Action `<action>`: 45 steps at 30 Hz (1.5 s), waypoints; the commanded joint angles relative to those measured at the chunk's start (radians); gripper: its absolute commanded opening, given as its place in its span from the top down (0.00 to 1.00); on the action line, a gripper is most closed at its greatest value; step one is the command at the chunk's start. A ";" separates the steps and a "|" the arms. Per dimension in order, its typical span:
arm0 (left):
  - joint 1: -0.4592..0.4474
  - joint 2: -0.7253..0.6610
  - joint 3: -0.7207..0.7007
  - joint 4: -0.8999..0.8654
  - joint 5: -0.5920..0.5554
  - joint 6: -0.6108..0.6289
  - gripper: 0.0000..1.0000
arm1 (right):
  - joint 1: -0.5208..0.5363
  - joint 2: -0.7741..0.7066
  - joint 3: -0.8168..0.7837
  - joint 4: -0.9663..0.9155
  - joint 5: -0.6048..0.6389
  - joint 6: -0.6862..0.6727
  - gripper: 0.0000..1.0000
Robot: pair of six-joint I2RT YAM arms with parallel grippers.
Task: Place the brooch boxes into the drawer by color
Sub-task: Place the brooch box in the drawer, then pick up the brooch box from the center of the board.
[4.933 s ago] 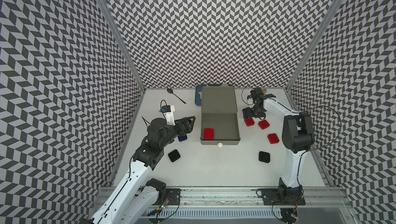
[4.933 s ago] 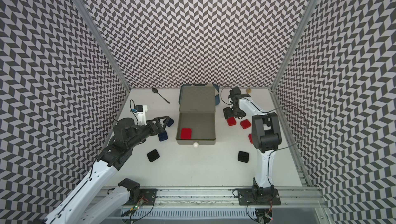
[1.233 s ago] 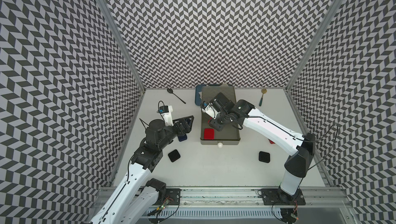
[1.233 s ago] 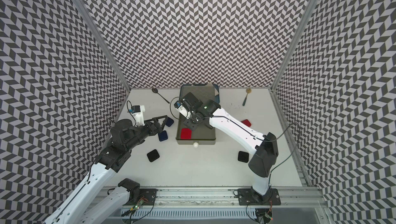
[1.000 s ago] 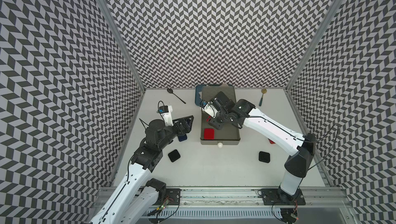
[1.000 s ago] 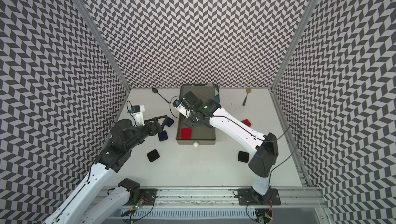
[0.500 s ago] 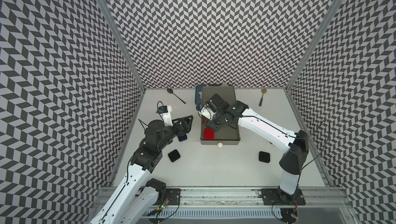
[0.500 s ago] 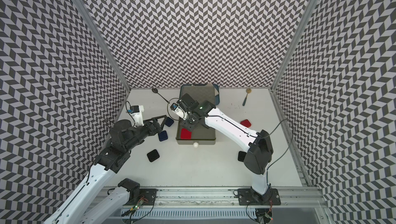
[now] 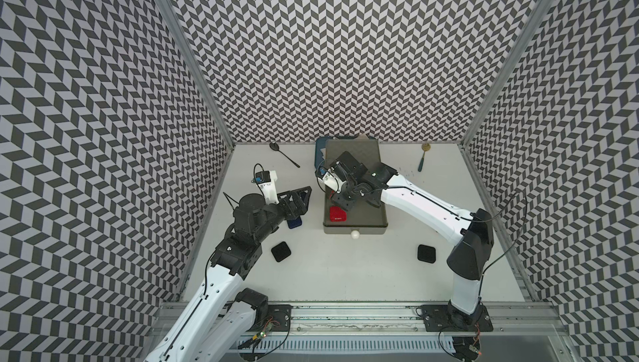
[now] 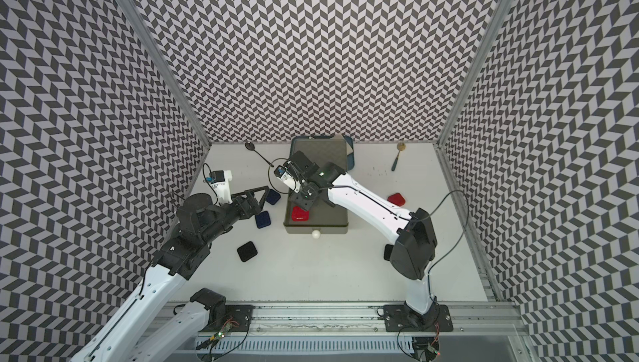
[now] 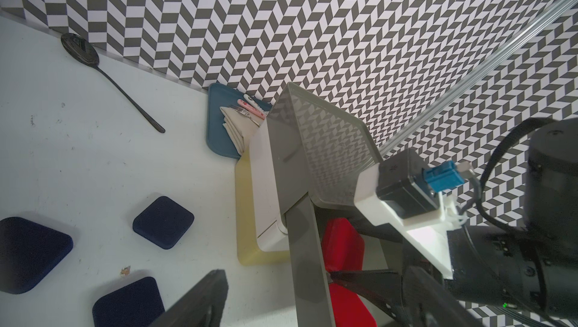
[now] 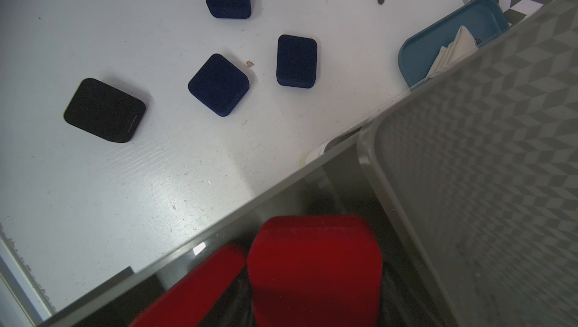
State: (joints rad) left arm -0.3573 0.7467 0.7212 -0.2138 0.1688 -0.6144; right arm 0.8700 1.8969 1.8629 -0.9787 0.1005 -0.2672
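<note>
The drawer (image 9: 356,231), grey with a white knob (image 9: 355,235), stands pulled out of the chest. One red brooch box (image 9: 338,215) lies tilted inside it. My right gripper (image 12: 316,278) hangs over the drawer, opening around a second red brooch box (image 12: 316,266) right beside the first (image 12: 194,288). My left gripper (image 11: 275,281) is open and empty, left of the chest, above navy boxes (image 10: 263,219) (image 10: 273,196). Black boxes (image 9: 280,251) (image 9: 426,253) lie nearer the front. Another red box (image 10: 396,199) lies right of the chest.
A dark blue tray (image 11: 215,116) with a napkin and fork sits behind the chest. A black spoon (image 9: 284,154) lies back left and a gold spoon (image 9: 423,158) back right. Patterned walls close three sides.
My right gripper went from the red boxes right of the chest to over the drawer with one, and in the last second edged left and lower. The left arm barely moved.
</note>
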 commanded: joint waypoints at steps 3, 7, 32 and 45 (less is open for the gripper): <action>0.009 -0.009 -0.003 -0.020 -0.012 0.027 0.07 | 0.007 0.016 0.022 0.026 -0.004 -0.006 0.37; 0.009 -0.010 -0.005 -0.021 -0.013 0.028 0.07 | 0.006 0.012 0.024 0.026 0.000 -0.006 0.33; 0.011 0.026 0.022 0.005 0.002 0.023 0.06 | -0.182 -0.326 -0.031 0.175 -0.056 0.210 0.16; 0.011 0.076 -0.014 0.082 0.058 0.037 0.06 | -0.715 -0.350 -0.298 0.094 -0.065 0.375 0.08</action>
State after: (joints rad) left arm -0.3527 0.8112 0.7197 -0.1806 0.1940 -0.5953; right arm 0.2268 1.5063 1.5978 -0.8513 0.0605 0.0441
